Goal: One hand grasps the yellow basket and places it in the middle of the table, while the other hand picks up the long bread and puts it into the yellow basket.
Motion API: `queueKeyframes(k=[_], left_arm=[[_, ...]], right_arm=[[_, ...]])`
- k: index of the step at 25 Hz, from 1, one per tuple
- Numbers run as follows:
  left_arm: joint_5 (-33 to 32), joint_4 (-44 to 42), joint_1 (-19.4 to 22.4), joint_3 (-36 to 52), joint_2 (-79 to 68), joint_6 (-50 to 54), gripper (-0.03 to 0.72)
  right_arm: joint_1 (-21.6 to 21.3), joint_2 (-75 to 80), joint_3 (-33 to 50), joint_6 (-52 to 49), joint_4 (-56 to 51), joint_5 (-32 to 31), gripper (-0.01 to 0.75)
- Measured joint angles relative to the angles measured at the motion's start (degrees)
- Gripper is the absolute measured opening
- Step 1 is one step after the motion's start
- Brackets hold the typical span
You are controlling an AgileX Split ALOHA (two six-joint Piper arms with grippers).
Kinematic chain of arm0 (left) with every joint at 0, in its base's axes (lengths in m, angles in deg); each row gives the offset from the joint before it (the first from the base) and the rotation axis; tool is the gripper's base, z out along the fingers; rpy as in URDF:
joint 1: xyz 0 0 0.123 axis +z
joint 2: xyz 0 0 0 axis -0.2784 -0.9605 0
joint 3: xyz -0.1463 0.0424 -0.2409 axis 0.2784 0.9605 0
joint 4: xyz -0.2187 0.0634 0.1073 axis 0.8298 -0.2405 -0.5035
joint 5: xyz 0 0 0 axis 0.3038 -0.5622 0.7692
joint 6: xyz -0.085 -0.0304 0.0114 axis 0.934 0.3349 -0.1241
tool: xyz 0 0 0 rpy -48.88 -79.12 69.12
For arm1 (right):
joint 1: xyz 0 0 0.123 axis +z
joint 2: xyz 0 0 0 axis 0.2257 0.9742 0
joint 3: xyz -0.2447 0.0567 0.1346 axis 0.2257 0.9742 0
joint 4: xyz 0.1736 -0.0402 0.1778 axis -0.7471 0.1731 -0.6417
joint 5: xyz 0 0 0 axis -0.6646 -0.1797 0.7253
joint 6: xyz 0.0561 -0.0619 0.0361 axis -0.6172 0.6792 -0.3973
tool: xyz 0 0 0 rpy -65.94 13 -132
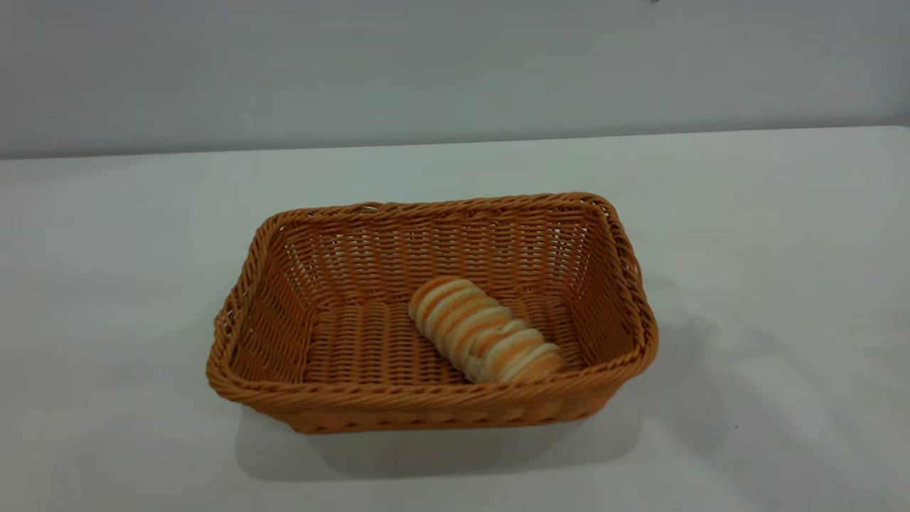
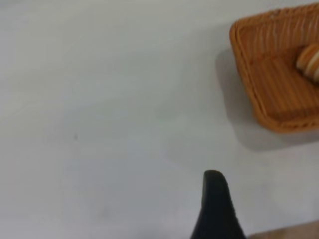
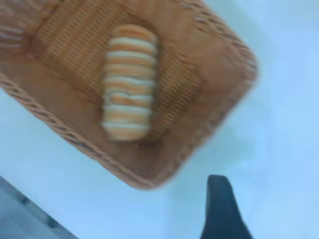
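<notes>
One white table point(image 1: 782, 235) carries the yellow basket point(image 1: 434, 409) at its middle; inside lies the long bread point(image 1: 483, 331), long axis diagonal, toward the right side. Both grippers are clear of it; whether their fingers are parted cannot be told.

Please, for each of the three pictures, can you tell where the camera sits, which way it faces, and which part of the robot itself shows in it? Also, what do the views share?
Exterior view: outside the rig, looking down at an angle over the table at the yellow basket holding the long bread; no robot part shows.
Left wrist view: on the left arm, over bare table beside the basket; one black finger shows.
Right wrist view: on the right arm, looking down into the basket at the bread; one black finger shows.
Shared: all three show basket, bread and table.
</notes>
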State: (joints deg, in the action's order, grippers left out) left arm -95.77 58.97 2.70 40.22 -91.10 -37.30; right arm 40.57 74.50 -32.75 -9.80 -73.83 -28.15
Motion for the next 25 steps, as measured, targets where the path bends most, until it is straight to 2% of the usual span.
queueKeyframes(k=[8,15,19,25], left_arm=[[-6.6,-1.0,0.0,5.0,9.8,0.2,0.563],[-8.9,-1.3,0.0,8.1,18.2,0.4,0.563],[-10.8,-1.3,0.0,8.4,21.6,0.4,0.563],[-11.1,-1.3,0.0,10.3,25.4,0.4,0.563]], right_arm=[[-0.1,-14.2,0.0,-4.5,5.2,-9.0,0.519],[-0.1,-30.9,1.9,-5.1,4.4,-9.1,0.519],[-0.1,-42.6,8.1,-5.2,3.9,-9.1,0.519],[-0.1,-60.1,22.0,-6.4,2.8,-9.1,0.519]])
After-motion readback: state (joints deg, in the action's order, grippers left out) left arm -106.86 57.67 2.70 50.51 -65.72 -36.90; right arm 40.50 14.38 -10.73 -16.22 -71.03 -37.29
